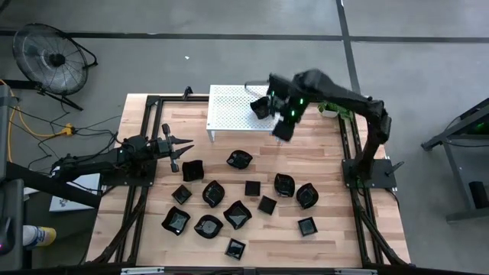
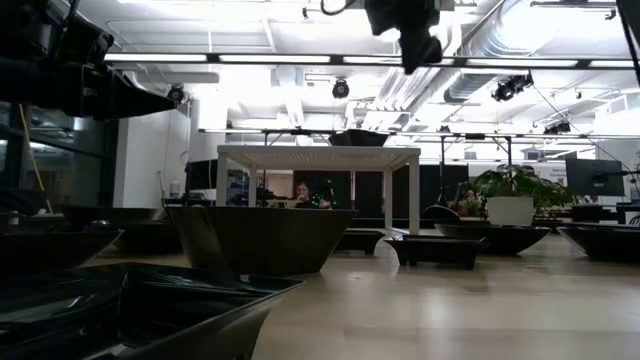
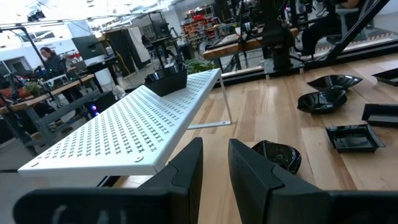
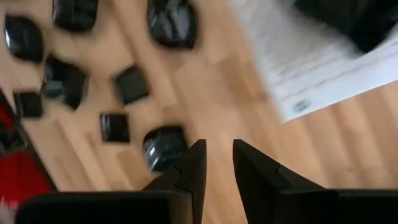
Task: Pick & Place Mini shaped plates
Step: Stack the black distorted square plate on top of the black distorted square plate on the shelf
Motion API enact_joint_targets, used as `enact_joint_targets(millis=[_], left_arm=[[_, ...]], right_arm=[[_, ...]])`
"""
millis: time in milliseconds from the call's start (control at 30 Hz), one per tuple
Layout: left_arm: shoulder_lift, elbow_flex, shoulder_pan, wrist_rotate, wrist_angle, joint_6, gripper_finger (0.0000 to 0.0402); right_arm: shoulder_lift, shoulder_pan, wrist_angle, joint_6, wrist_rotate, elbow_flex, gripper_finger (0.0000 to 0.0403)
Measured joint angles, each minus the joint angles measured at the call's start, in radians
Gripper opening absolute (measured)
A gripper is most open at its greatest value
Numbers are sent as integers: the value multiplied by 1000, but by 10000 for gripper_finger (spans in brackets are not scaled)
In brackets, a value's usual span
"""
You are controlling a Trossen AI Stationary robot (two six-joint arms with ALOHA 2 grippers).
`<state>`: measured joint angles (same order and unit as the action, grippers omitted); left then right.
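Several mini shaped plates, glossy black, lie spread over the middle and near part of the wooden table (image 1: 328, 160), such as a wavy one (image 1: 239, 159) and a square one (image 1: 252, 187). One plate (image 1: 261, 108) rests on the white perforated stand (image 1: 233, 114); it also shows in the low view (image 2: 357, 138). My right gripper (image 1: 281, 131) hangs open and empty in the air by the stand's near right corner, high above the table (image 2: 420, 50). My left gripper (image 1: 183, 151) is open and empty at the table's left, just beside a plate (image 1: 192, 170).
The stand sits at the table's far edge on thin legs (image 2: 413, 195). Black frame rails (image 1: 145, 176) run along the table's left and right sides. A fan (image 1: 53, 57) stands on the floor beyond the left far corner. Bare wood lies between the stand and the plates.
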<state>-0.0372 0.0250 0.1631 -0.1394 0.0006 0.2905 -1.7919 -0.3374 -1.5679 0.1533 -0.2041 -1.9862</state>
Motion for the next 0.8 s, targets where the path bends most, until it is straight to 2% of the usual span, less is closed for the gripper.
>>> enact_joint_targets(millis=[167,300,467,633,800], left_arm=[[0,0,0,0,0,0,74],[0,0,0,0,0,0,74],[0,0,0,0,1,0,74],[0,0,0,0,1,0,74],[0,0,0,0,1,0,74]], right_arm=[[31,188,59,55,43,161,74],[33,335,243,63,29,302,74],[32,486,524,-12,25,451,74],[32,574,770,-137,29,571,74],[3,602,921,-184,50,622,74]])
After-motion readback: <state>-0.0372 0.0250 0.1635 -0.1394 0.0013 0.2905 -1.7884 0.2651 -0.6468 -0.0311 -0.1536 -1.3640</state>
